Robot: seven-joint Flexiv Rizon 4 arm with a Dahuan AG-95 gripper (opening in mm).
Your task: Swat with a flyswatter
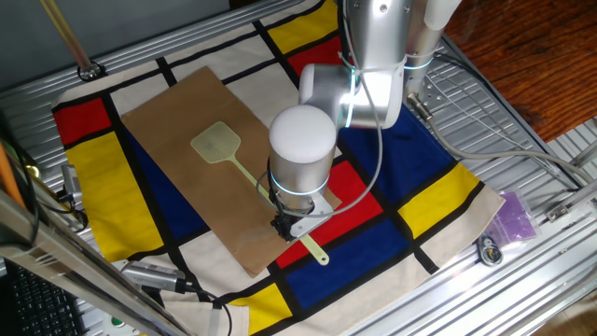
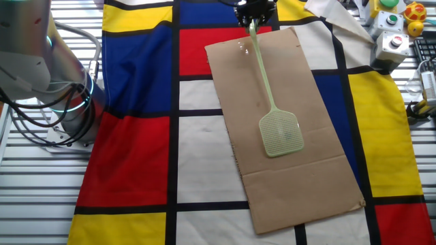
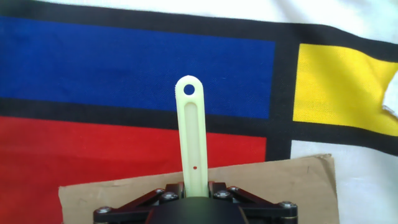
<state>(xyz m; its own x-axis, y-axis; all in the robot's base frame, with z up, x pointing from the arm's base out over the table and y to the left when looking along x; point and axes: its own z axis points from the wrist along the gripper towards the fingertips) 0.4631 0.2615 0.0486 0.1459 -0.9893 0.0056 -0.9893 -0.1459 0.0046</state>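
Observation:
The pale yellow-green flyswatter [image 2: 267, 96] lies on a brown cardboard sheet [image 2: 320, 163], mesh head [image 1: 216, 142] toward the far end. Its long handle [image 1: 244, 175] runs under my gripper [image 1: 291, 224], and the widened end [image 1: 317, 250] sticks out past the cardboard's edge. In the hand view the handle [image 3: 191, 134] runs up from between my fingers [image 3: 216, 189], with a hole at its tip. My gripper [image 3: 194, 190] is shut on the handle, low over the cardboard. In the other fixed view the gripper [image 2: 253, 15] sits at the top edge.
A cloth of red, blue, yellow and white blocks [image 1: 410, 177] covers the table. A purple object [image 1: 513, 217] lies at the right edge. A button box [image 2: 394, 42] and coloured toys [image 2: 414, 12] stand at one corner. Cables [image 2: 48, 116] run beside the arm's base.

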